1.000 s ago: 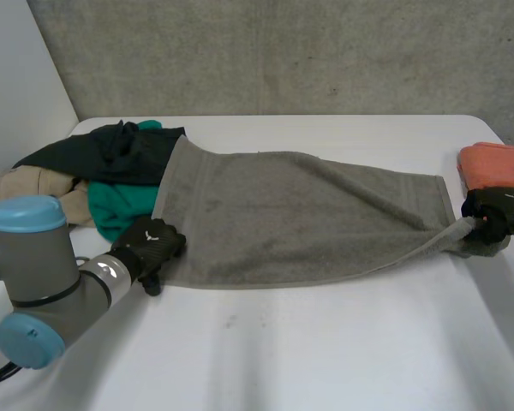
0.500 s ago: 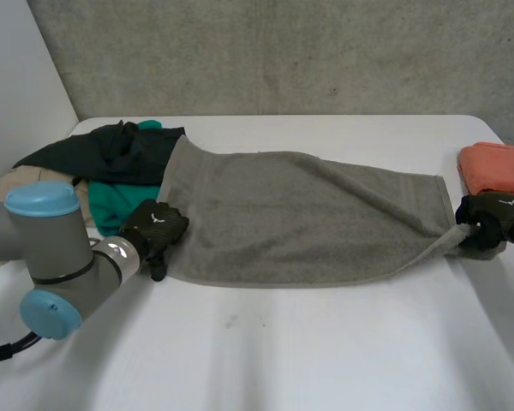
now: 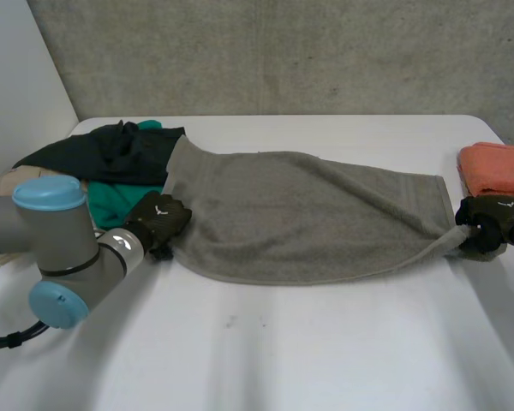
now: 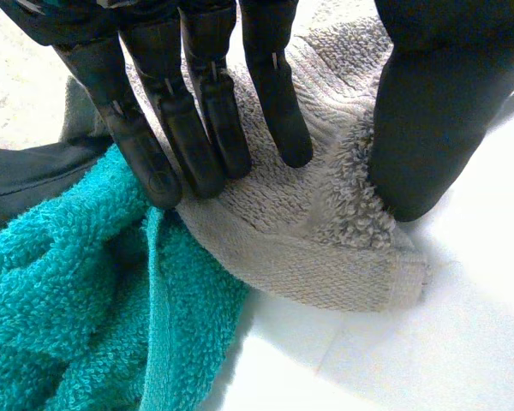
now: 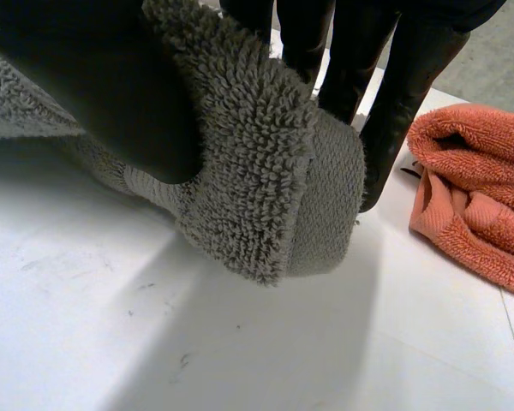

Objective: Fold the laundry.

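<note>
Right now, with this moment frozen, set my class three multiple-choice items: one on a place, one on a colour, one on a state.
1. Where is the orange towel? A) beside the right hand B) under the grey towel C) on the floor
2. What colour is the cloth at the left hand's fingertips? A) yellow B) teal C) white
3. The right hand is: A) flat open B) curled, empty C) pinching the grey towel's corner
Key: 1 A, it lies just past that hand; 2 B, the teal towel lies at those fingertips; 3 C, thumb and fingers clamp the corner.
</note>
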`<state>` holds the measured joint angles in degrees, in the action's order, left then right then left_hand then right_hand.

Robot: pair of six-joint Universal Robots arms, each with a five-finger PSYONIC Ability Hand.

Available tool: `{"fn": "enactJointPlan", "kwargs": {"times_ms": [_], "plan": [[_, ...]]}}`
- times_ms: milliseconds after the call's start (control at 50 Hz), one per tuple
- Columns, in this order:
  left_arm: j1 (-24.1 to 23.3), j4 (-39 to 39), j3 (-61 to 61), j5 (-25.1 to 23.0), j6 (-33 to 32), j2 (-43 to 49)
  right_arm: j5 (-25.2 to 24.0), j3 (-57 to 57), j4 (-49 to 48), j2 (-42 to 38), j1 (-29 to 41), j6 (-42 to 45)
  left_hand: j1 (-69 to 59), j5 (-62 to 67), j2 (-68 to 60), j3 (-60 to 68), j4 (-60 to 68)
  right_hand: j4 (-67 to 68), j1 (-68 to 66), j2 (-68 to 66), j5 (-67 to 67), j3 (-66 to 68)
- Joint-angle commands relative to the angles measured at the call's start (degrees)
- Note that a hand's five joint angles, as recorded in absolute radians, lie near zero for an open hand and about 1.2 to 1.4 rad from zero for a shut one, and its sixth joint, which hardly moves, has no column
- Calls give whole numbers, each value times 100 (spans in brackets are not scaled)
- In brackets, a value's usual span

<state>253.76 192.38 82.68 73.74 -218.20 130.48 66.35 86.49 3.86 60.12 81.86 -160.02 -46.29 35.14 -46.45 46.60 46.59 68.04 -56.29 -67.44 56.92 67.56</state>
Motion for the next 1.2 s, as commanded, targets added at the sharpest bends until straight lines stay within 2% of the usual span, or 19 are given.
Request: {"fn": "enactJointPlan", "kwargs": {"times_ms": [20, 180, 220, 260, 300, 400, 460, 540, 620, 740, 800, 880, 1020, 1200], "plan": [[-55, 10, 29, 9, 5, -5, 1, -1, -8, 0, 5, -3, 629, -514, 645, -660, -659, 1196, -2371, -1256, 1308, 1244], [-55, 89, 99, 0, -30, 4, 0, -1, -8, 0, 5, 6, 413, -298, 429, -444, -443, 1196, -2371, -1256, 1308, 1244], [-46, 89, 90, 0, -30, 4, -8, -1, -8, 0, -3, 6, -526, 641, -510, 495, 496, 1196, -2371, -1256, 1308, 1244], [-46, 89, 47, 9, -38, 21, -8, -1, -8, 0, -3, 6, -2570, 2684, -2554, 2539, 2540, 1196, -2371, -1256, 1308, 1244], [-46, 98, 38, 52, -47, 21, -8, -1, 1, 0, -3, 6, -3369, 3483, -3353, 3338, 3339, 1196, -2371, -1256, 1308, 1244], [-81, 168, 152, 368, -30, -119, -35, 17, 9, 9, -21, 6, -3371, 3486, -3355, 3340, 3341, 1196, -2371, -1256, 1308, 1244], [-99, 107, 380, 702, -47, -663, -26, 17, 124, 184, -21, 181, -3371, 3486, -3355, 3340, 3341, 1196, -2371, -1256, 1308, 1244], [-186, -104, 1056, 966, -100, -1480, -35, 262, 431, 807, -30, 936, -3371, 3486, -3355, 3340, 3341, 1196, -2371, -1256, 1308, 1244], [-371, -604, 1724, 1116, -275, -2324, -43, 605, 940, 1397, -144, 2121, -3371, 3486, -3355, 3340, 3341, 1196, -2371, -1256, 1308, 1244], [-485, -1885, 2462, 1537, -337, -2949, 88, 1352, 2767, 1925, -1083, 4722, -3371, 3486, -3355, 3340, 3341, 1196, -2371, -1256, 1308, 1244], [-677, -2378, 2630, 1678, -311, -2923, -87, 1537, 3330, 1943, -1461, 5391, -3371, 3486, -3355, 3340, 3341, 1196, -2371, -1256, 1308, 1244], [-986, -2513, 2543, 1696, -258, -2792, -219, 1494, 2956, 1855, -1445, 5001, -3371, 3486, -3355, 3340, 3341, 1196, -2371, -1256, 1308, 1244], [-1065, -2135, 1867, 1731, -170, -1992, -158, 1143, 1735, 1232, -971, 4042, -3371, 3486, -3355, 3340, 3341, 1196, -2371, -1256, 1308, 1244], [-1101, -879, 206, 1775, -109, -894, 325, 931, 424, 791, -768, 3197, -3371, 3486, -3355, 3340, 3341, 1196, -2371, -1256, 1308, 1244]]}}
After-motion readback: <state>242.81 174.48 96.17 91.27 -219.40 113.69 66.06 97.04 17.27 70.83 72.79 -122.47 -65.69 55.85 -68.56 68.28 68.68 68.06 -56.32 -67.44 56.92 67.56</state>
